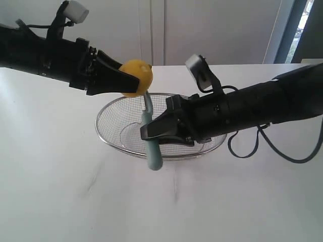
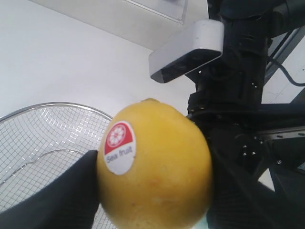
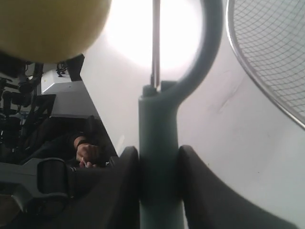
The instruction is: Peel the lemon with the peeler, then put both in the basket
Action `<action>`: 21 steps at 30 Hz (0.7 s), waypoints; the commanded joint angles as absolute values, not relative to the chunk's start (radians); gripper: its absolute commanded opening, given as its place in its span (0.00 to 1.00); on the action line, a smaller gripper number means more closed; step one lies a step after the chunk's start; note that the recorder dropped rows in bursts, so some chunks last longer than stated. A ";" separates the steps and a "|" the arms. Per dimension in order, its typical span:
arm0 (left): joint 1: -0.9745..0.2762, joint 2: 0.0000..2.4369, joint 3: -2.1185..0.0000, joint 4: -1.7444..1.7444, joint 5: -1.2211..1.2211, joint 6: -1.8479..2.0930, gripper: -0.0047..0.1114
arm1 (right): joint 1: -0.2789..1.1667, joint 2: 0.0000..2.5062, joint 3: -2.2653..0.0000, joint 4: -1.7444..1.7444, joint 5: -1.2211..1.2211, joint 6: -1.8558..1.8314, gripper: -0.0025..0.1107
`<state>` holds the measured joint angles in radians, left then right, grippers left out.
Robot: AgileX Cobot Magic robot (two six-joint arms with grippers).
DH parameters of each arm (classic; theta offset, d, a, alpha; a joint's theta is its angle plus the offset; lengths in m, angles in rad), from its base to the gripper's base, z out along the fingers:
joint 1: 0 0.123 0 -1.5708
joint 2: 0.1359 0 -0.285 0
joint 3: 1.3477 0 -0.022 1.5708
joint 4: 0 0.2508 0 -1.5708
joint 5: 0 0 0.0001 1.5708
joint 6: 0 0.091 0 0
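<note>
My left gripper [image 1: 132,79] is shut on the lemon [image 1: 136,77], holding it in the air above the far-left rim of the basket [image 1: 108,133]. In the left wrist view the lemon [image 2: 155,167] fills the space between the fingers, its red-and-white sticker facing the camera. My right gripper [image 1: 147,133] is shut on the teal handle of the peeler [image 1: 151,146], which stands upright over the basket's front. The peeler's metal blade head [image 1: 148,101] reaches up to the lemon's underside. In the right wrist view the peeler handle [image 3: 158,157] sits clamped between both fingers, with the lemon [image 3: 50,26] just beyond its looped head.
The wire-mesh basket [image 3: 267,52] sits on a white table [image 1: 60,191], with nothing in it. The right arm's black cable [image 1: 262,146] hangs in loops above the table to the basket's right. A white wall stands behind the table.
</note>
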<state>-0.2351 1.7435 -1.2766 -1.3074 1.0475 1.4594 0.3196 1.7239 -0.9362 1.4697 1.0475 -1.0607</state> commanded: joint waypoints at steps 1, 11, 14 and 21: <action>-0.232 1.737 -1.282 -1.337 1.077 1.463 0.04 | 0.329 1.727 -0.935 1.498 1.074 -1.070 0.02; -0.232 1.737 -1.282 -1.337 1.084 1.463 0.04 | 0.303 1.723 -0.957 1.505 1.068 -1.050 0.02; -0.232 1.737 -1.282 -1.337 1.084 1.463 0.04 | 0.289 1.711 -0.957 1.509 1.069 -1.050 0.02; -0.232 1.737 -1.282 -1.337 1.084 1.463 0.04 | 0.255 1.656 -0.957 1.513 1.061 -1.050 0.02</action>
<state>-0.2351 1.7435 -1.2766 -1.3074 1.0548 1.4594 0.2769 1.6844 -0.9493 1.4971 1.0566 -1.0479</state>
